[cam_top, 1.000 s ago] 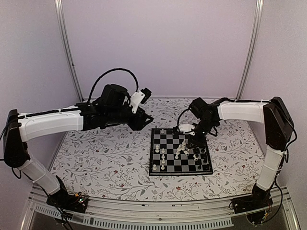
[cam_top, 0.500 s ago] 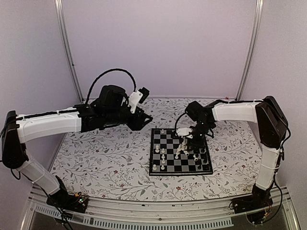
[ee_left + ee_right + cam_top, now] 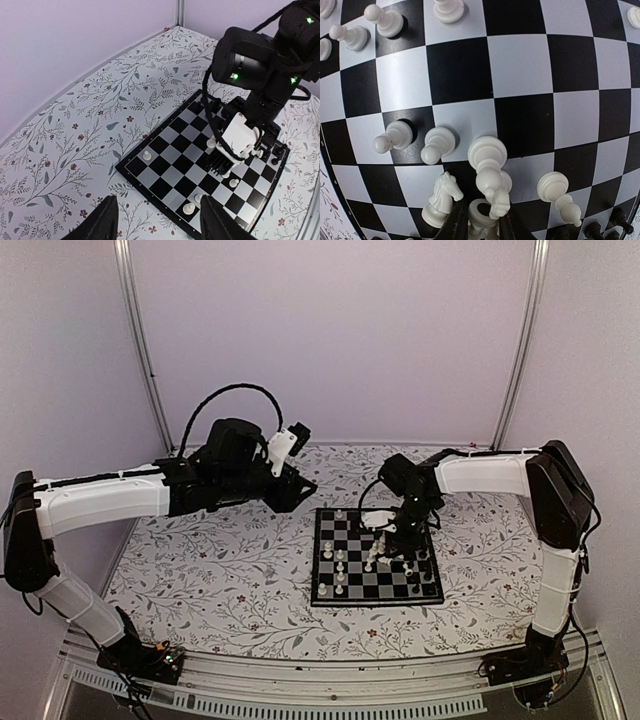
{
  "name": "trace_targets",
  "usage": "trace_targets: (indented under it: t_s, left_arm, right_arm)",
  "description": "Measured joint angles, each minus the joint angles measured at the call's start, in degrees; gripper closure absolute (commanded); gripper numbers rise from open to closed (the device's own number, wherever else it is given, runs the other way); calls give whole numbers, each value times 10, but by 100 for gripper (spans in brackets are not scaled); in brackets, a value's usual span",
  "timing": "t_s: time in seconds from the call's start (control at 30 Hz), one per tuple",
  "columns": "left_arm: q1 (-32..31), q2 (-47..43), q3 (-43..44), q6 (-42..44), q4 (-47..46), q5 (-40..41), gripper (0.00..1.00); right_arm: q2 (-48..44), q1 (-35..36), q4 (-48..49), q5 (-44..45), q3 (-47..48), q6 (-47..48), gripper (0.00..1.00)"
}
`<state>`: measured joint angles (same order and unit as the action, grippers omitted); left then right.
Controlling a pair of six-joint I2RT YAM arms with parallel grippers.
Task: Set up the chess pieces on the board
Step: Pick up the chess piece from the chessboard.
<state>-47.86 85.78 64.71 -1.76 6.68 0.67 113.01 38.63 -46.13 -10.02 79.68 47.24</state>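
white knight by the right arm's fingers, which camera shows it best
The right wrist view: the white knight sits large and sharp low in frame, horse head clear, just beside the right fingers. The top external view gives only a cluster of tiny white pieces; in the left wrist view I cannot pick it out.

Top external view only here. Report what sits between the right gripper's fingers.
Observer: The right wrist view shows a white piece between the right gripper's fingers, next to a white knight. I can't tell whether it is gripped.
Operator: Now check the left gripper.
Observer: In the left wrist view the left gripper is open and empty. It hovers over the table beside the board.
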Motion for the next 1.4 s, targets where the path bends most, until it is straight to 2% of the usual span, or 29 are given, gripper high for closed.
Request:
trace_targets:
  t_s: [0.37, 0.53, 0.7, 1.17, 1.4]
  left_arm:
    - [-2, 0, 0, 0, 0, -8, 43]
    - [-3, 0, 0, 0, 0, -13, 43]
    - [-5, 0, 0, 0, 0, -14, 43]
    - [-5, 5, 10, 0, 0, -16, 43]
    - [-6, 17, 13, 0, 1, -17, 43]
  right_arm:
    - [-1, 0, -7, -23, 6, -17, 81]
    - [-4, 0, -12, -38, 14, -25, 70]
    - [-4, 0, -16, -43, 16, -32, 65]
    - [-4, -52, -40, -57, 49, -36, 65]
    - [-4, -50, -46, -58, 43, -31, 65]
